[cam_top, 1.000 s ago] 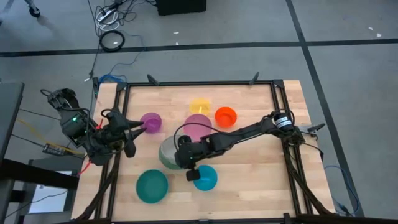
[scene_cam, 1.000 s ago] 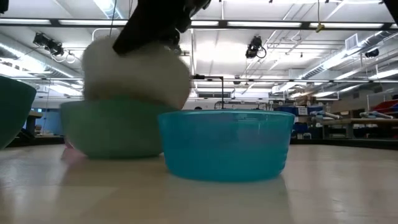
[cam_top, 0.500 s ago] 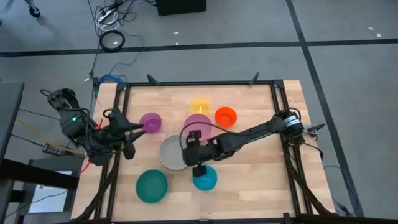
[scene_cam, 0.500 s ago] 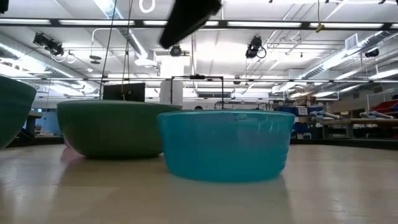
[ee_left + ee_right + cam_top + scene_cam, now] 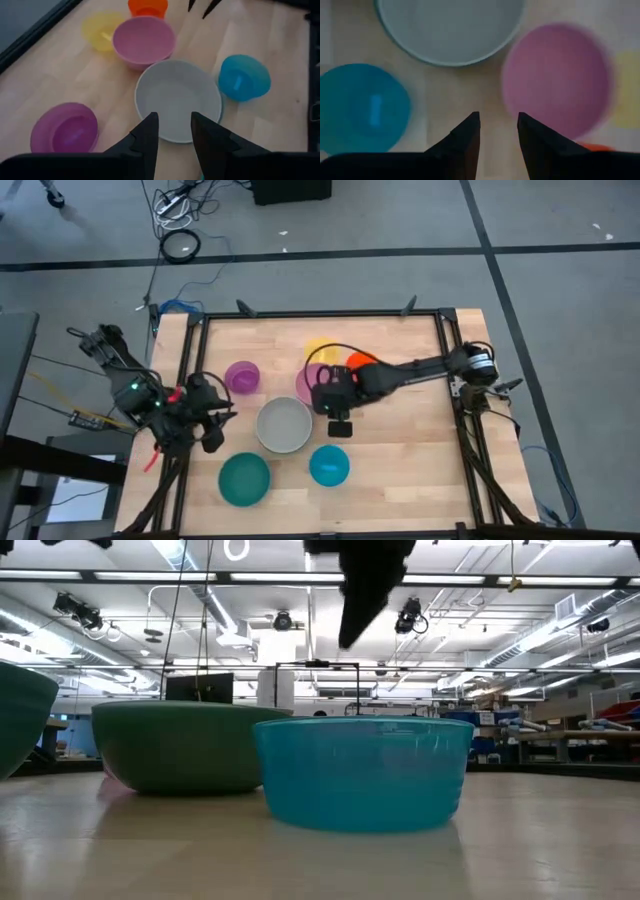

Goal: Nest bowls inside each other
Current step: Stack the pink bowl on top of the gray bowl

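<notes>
Eight bowls are counted on the wooden counter, one of each colour. A grey-white bowl is seated inside a sage green bowl at the counter's middle; from above, only a thin green rim is seen around it. A teal bowl and a blue bowl are set nearer the front edge, apart from each other. A purple bowl is placed to the left of the middle. A pink bowl, a yellow bowl and an orange bowl are grouped together toward the back, partly hidden by the right arm.

Two arms are seen. The right claw is held above the counter between the pink bowl and the blue bowl, its fingers spread and nothing between them. The left claw is held at the left edge, near the nested pair, its fingers spread and empty too.

One second earlier, the grey-white bowl was held by the right claw just above the sage green bowl. It has since been dropped in, and the right claw has been raised and drawn back toward the pink bowl. The left claw has been shifted slightly toward the front.
</notes>
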Motion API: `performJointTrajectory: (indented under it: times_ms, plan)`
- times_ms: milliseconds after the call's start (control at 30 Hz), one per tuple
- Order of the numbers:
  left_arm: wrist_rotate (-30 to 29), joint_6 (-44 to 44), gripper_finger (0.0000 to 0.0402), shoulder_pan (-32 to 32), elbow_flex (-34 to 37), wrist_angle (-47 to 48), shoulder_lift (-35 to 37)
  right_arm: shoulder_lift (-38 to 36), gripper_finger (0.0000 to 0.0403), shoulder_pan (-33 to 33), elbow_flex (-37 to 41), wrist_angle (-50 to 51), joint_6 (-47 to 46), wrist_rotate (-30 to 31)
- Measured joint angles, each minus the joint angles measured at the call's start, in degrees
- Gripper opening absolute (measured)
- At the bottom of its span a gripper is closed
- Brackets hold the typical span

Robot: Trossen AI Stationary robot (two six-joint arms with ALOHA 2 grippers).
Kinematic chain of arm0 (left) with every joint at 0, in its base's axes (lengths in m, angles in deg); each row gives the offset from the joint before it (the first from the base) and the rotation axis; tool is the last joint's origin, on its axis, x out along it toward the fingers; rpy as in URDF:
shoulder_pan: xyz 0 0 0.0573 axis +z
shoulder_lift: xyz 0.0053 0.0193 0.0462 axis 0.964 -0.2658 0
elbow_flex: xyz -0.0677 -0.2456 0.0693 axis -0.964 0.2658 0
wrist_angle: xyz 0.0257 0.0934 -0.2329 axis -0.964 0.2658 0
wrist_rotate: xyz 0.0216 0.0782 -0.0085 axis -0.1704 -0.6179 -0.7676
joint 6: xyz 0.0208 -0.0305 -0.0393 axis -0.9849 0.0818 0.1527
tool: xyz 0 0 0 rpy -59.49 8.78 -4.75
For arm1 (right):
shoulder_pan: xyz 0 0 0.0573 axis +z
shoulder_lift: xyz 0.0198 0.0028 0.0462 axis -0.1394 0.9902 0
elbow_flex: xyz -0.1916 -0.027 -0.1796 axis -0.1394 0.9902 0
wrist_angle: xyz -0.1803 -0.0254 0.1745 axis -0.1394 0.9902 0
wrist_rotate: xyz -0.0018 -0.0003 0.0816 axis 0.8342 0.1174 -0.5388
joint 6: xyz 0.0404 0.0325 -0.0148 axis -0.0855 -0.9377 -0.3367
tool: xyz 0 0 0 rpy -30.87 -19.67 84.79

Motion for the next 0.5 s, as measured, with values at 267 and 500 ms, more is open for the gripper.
performJointTrajectory:
  times_ms: [267, 500]
  plan:
    - [1.0, 2.2, 0.0124, -0.1, 3.7, -1.3, 0.0, 3.0, 0.0124, -5.0, 3.4, -4.8, 5.0, -5.2]
    - [0.9, 2.5, 0.0124, -0.1, 4.0, -1.2, 0.0, 3.1, 0.0128, -6.0, 4.5, -7.8, 6.7, -7.9]
